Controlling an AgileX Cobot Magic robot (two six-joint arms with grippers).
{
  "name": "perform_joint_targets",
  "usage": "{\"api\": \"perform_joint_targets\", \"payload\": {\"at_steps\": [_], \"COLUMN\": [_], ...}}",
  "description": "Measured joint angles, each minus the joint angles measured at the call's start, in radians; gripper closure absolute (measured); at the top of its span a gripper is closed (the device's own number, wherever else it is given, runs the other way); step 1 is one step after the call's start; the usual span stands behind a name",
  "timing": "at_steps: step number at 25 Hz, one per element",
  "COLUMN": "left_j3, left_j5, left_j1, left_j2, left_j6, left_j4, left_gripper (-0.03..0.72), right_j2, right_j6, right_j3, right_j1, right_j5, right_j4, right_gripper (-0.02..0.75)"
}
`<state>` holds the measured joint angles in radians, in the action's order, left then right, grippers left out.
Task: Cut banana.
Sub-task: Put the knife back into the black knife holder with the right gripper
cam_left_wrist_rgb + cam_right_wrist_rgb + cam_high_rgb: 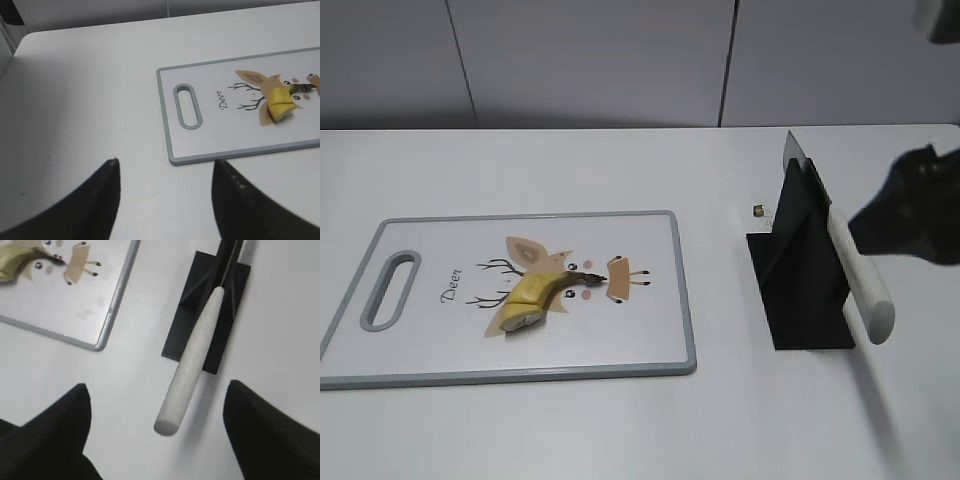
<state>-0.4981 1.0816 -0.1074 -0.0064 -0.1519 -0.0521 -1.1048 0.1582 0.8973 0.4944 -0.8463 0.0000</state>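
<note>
White table (620,430), grey wall panels (590,60), banana (532,297) on cutting board (650,340)

It looked like a lab or test bench set up as a mock kitchen. A bare white table (620,430) stood against plain grey wall panels (590,60) at the far side. On it lay a cutting board (420,360) on the left and a knife (855,270) in a black stand (800,300) on the right.

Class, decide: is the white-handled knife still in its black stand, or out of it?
In it. The white-handled knife sits in the black stand, no gripper touching it.
</note>
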Motion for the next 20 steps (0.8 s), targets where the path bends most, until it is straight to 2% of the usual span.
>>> {"api": "perform_joint_targets", "payload": {"at_steps": [7, 13, 20], "left_j3": [0.000, 0.000, 0.000], "left_j5": [0.000, 0.000, 0.000], "left_j1": [0.000, 0.000, 0.000], "left_j2": [0.000, 0.000, 0.000], "left_j6": [0.000, 0.000, 0.000], "left_j4": [0.000, 0.000, 0.000], "left_gripper": [0.125, 0.125, 0.125], "right_j2": [0.309, 0.605, 0.874], "right_j6": [-0.073, -0.126, -0.191], "right_j3": [-0.217, -0.315, -0.393], "right_j1": [0.000, 0.000, 0.000], "right_j5": [-0.021, -0.124, -0.190], "right_j4": [0.015, 0.017, 0.077], "right_gripper": [0.125, 0.139, 0.143]}}
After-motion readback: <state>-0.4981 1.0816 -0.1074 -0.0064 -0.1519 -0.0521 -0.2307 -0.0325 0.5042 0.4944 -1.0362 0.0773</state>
